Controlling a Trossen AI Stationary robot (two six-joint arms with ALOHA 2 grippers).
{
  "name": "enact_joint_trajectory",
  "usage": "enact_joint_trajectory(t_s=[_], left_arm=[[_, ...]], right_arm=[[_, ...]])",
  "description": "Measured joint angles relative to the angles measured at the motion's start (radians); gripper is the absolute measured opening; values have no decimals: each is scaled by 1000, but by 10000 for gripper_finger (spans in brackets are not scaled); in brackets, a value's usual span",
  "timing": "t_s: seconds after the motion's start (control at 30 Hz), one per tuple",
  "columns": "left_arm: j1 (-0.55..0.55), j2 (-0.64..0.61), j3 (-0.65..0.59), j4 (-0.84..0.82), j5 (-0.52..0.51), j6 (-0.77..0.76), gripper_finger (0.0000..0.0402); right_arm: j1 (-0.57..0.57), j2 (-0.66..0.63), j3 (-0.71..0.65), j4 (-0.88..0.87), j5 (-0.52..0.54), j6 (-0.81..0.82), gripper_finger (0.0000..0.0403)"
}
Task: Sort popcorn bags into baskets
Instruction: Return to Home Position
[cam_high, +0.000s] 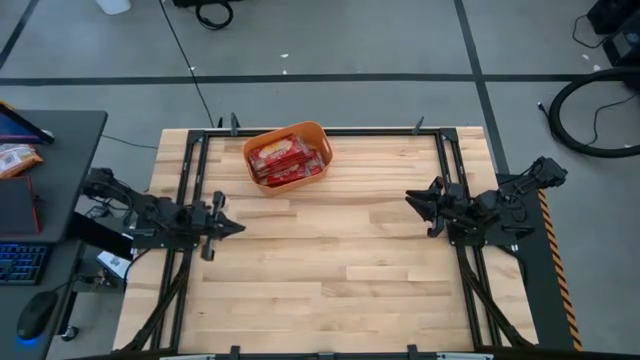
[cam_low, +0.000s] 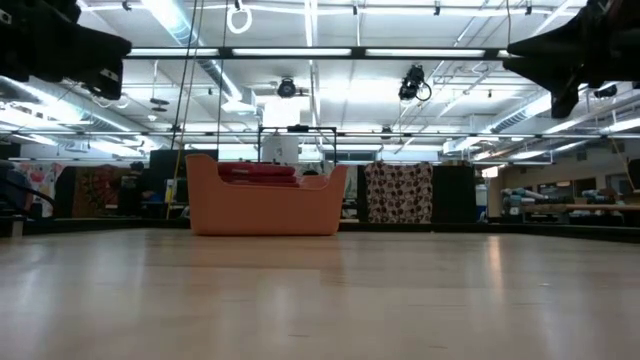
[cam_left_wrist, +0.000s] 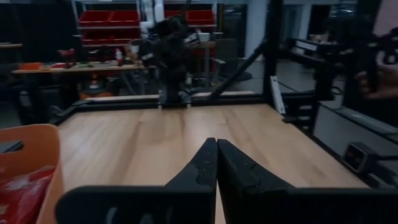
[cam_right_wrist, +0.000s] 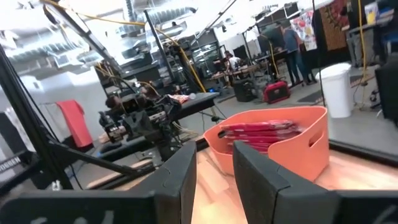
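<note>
The orange basket (cam_high: 287, 157) stands on its base near the table's far edge, left of the middle. Several red popcorn bags (cam_high: 283, 158) lie stacked inside it; in the low view their top edges (cam_low: 258, 173) show above the rim of the basket (cam_low: 265, 205). My left gripper (cam_high: 230, 226) is shut and hovers above the table's left side, nearer than the basket. My right gripper (cam_high: 412, 199) is open by a narrow gap and hovers above the right side. The left wrist view catches the basket (cam_left_wrist: 28, 158), and the right wrist view shows the basket (cam_right_wrist: 292, 146) with the bags (cam_right_wrist: 258, 132).
Bare wood spreads between the two arms and toward the near edge. Black frame rails (cam_high: 450, 190) run along the table's sides. A desk at the left carries an orange-and-white snack bag (cam_high: 15, 158) and a keyboard (cam_high: 20, 262). People (cam_right_wrist: 289, 40) stand far back in the room.
</note>
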Motion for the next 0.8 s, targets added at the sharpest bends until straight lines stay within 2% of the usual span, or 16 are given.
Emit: enact_joint_trajectory(t_s=[0.27, 0.53, 0.63, 0.8], left_arm=[[1, -126, 0, -109, 111, 8, 5], [1, -124, 0, -107, 265, 21, 7], [0, -123, 0, -44, 301, 68, 7], [2, -122, 0, 89, 275, -126, 11]], right_arm=[[0, 0, 0, 0, 0, -68, 109], [0, 0, 0, 2, 0, -69, 109], [0, 0, 0, 2, 0, -69, 109], [0, 0, 0, 2, 0, -69, 109]])
